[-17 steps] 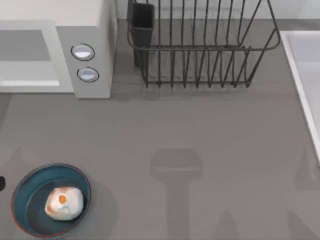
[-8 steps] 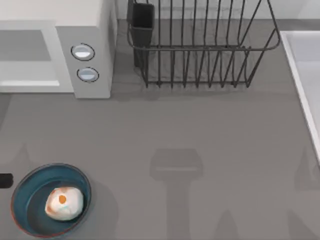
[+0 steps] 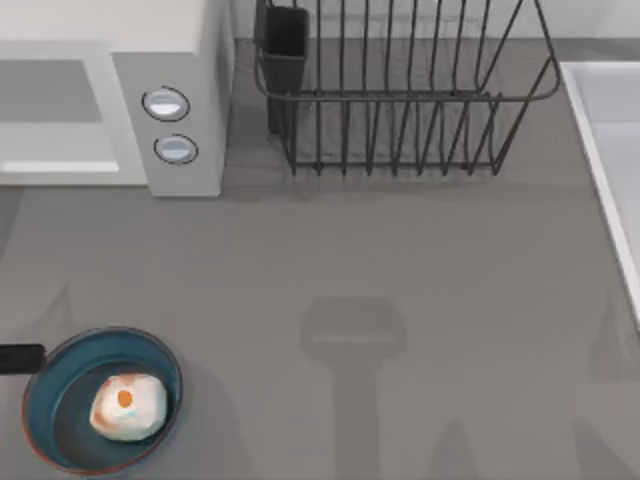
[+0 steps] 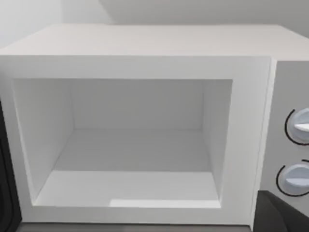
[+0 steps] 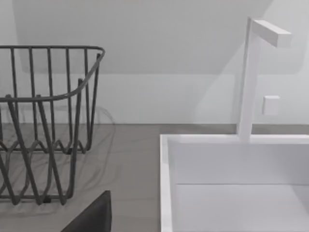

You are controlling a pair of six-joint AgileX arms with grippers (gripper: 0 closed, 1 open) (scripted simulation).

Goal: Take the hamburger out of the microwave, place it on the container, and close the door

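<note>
1. Grey worktop [image 3: 420, 260]; nearest, the hamburger [image 3: 127, 406] lies in the container [image 3: 45, 375], so that step looks done.
2. Left gripper [image 3: 20, 357] beside the container's rim; finger state untellable.
3. Farther, the microwave [image 4: 145, 63] stands open and empty; closing remains.

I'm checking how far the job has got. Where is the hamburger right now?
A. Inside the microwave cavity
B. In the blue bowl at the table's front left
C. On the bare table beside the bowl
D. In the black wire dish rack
B. In the top view the hamburger lies inside the container, and the left wrist view shows the microwave with nothing in its cavity.
</note>
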